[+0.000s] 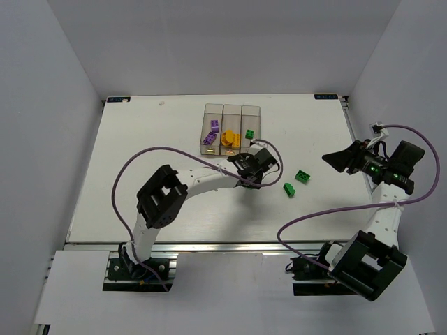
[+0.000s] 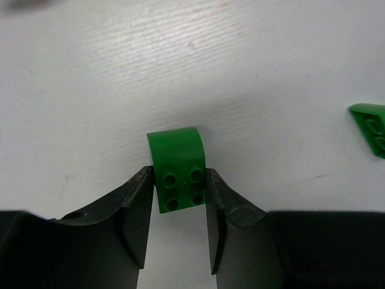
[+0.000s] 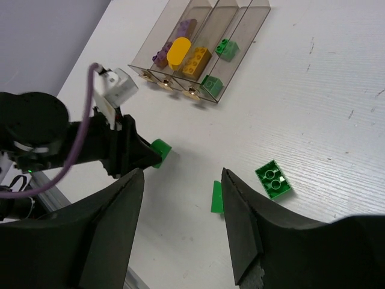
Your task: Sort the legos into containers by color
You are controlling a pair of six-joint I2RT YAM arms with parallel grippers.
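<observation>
Just then, your left jaws pinched a green brick (image 2: 176, 162) by its sides on the bench (image 1: 140, 153), just near of the three joined bins (image 1: 232, 110). Your right jaws hung spread, holding nothing, over the right side. A second green brick (image 1: 303, 176) and a third green brick (image 1: 289, 189) lay loose between the arms. From left to right, the bins held purple bricks (image 1: 211, 132), orange bricks (image 1: 230, 138) and two sorted green bricks (image 1: 250, 133).

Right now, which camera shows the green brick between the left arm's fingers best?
The left wrist view: the green brick fills the centre, four studs and curved top clear, the left fingers pressing its sides. The right wrist view shows it small, partly behind those fingers. In the top external view the left arm covers it.
</observation>
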